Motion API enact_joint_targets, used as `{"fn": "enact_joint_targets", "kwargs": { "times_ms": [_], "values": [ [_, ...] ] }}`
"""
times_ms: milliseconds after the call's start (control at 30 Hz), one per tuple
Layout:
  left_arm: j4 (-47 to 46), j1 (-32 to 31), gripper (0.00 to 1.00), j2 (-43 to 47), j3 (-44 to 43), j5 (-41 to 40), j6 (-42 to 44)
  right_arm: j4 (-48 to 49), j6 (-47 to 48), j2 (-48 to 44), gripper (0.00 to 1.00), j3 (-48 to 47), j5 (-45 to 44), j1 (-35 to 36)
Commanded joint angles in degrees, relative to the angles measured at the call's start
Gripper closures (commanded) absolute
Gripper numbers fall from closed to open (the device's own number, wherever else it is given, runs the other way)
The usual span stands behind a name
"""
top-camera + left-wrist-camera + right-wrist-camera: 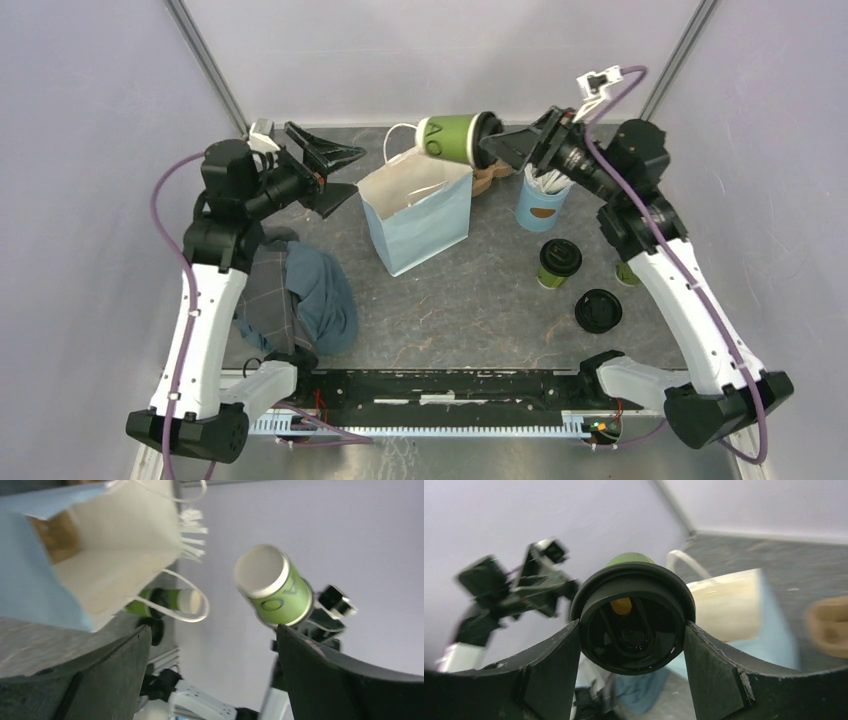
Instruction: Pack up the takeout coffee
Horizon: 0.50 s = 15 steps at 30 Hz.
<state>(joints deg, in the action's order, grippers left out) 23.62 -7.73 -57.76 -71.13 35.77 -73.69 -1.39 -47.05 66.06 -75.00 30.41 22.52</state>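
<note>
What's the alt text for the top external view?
The right gripper holds the lidded green takeout coffee on its side above the open blue bag; the left gripper stands open left of the bag. Right of the bag sit a light-blue cup of white sticks, a second green cup and a loose black lid.

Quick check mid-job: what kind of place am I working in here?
Likely a lab test booth staged for takeout packing, not a real café: plain pale walls and metal struts enclose a grey table holding a blue paper bag, a cup of stirrer sticks and a loose black lid.
</note>
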Motion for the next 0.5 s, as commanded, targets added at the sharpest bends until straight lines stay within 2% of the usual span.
{"fn": "enact_joint_targets", "kwargs": {
  "times_ms": [0,67,167,300,400,467],
  "values": [
    [34.00,0.70,0.00,-4.11,-13.87,-14.79,21.74,-17.33,17.59,-4.04,0.38,-8.41,-8.40,-3.03],
    [38.59,0.65,0.01,-6.95,-17.41,-21.08,26.32,-21.36,24.10,-4.97,0.39,-9.69,-11.33,-3.01],
    [40.94,-0.47,0.03,-12.10,-21.45,-25.74,28.96,-23.87,30.70,-6.34,0.38,-10.25,-13.99,-3.08],
    [45.60,-10.70,0.04,-17.20,-25.72,-38.96,25.65,-25.69,35.97,-7.05,0.38,-11.48,-14.90,-3.08],
    [45.00,-16.42,0.05,-18.72,-23.12,-43.54,21.60,-25.64,36.98,-7.75,0.38,-11.20,-16.26,-3.11],
    [42.13,-17.79,0.11,-19.69,-20.98,-44.65,20.04,-24.84,37.22,-8.03,0.38,-10.64,-15.75,-3.06]
  ]
}}
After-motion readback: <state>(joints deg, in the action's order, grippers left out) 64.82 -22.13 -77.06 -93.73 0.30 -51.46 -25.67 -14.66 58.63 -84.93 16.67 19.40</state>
